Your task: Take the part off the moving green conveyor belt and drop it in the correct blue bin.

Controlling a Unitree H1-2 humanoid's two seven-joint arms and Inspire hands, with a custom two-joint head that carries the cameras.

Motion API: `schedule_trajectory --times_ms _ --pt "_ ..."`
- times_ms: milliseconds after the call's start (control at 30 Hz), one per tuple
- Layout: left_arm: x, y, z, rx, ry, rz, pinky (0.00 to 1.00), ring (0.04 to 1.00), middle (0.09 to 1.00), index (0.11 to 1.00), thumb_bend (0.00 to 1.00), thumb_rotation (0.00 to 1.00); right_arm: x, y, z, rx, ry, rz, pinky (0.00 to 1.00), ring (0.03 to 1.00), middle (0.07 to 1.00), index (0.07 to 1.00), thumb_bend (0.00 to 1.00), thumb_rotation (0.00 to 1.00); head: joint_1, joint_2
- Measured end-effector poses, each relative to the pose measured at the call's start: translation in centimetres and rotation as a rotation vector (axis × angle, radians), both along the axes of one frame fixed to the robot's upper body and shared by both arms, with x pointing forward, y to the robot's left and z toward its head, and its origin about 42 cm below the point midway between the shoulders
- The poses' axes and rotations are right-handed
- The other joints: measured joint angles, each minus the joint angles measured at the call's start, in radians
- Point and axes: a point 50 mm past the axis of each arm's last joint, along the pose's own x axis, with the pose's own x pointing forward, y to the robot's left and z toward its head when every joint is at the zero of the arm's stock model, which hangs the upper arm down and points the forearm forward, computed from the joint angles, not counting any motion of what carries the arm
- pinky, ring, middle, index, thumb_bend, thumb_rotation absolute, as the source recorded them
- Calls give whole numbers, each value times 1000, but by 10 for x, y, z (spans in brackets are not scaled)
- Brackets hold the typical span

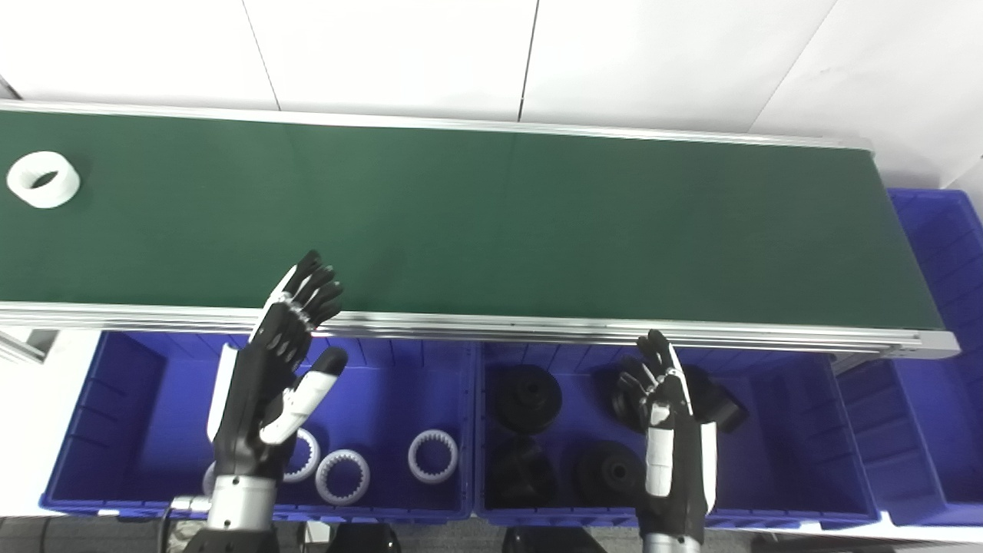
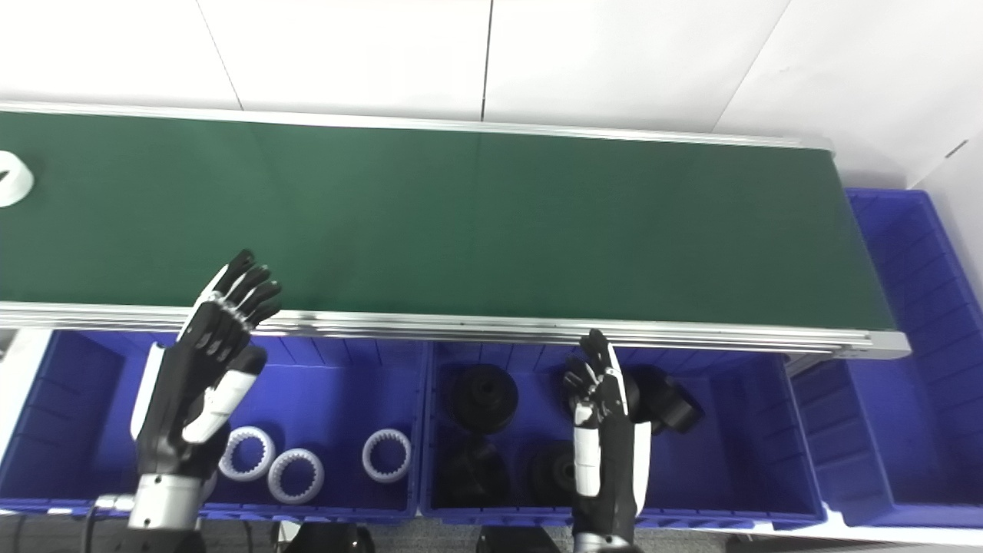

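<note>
A white ring part [image 1: 43,179] lies on the green conveyor belt [image 1: 491,223] at its far left; in the right eye view it is cut off by the left edge [image 2: 11,178]. My left hand [image 1: 276,369] is open and empty, raised over the left blue bin [image 1: 84,399] with its fingertips at the belt's near rail. My right hand [image 1: 672,430] is open and empty over the middle blue bin [image 1: 814,430]. The left bin holds white toothed rings [image 1: 342,476]. The middle bin holds black round parts [image 1: 527,398].
A third blue bin [image 1: 941,307] stands past the belt's right end. The belt's aluminium near rail [image 1: 537,326] runs between the hands and the belt surface. A white wall stands behind the belt.
</note>
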Motion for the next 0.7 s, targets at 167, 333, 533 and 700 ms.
schedule_trajectory --times_ms 167,333,533,700 --pt "-8 -1 -3 44 -36 -17 981 983 997 992 724 942 -4 0 -6 16 21 2 859 877 900 904 756 1000 2 -31" --pt "-14 -1 -5 60 -27 -17 1000 1000 1000 1000 727 954 -6 0 -9 4 33 23 877 885 905 910 784 1000 0 -35" --pt "-15 2 -8 90 13 -59 1000 1000 1000 1000 738 930 -7 2 -11 4 39 32 884 885 905 912 807 1000 -8 -57" --pt "-16 4 -11 131 33 -88 1000 1000 1000 1000 754 917 -8 3 -15 6 54 35 901 890 909 920 802 1000 1 -83"
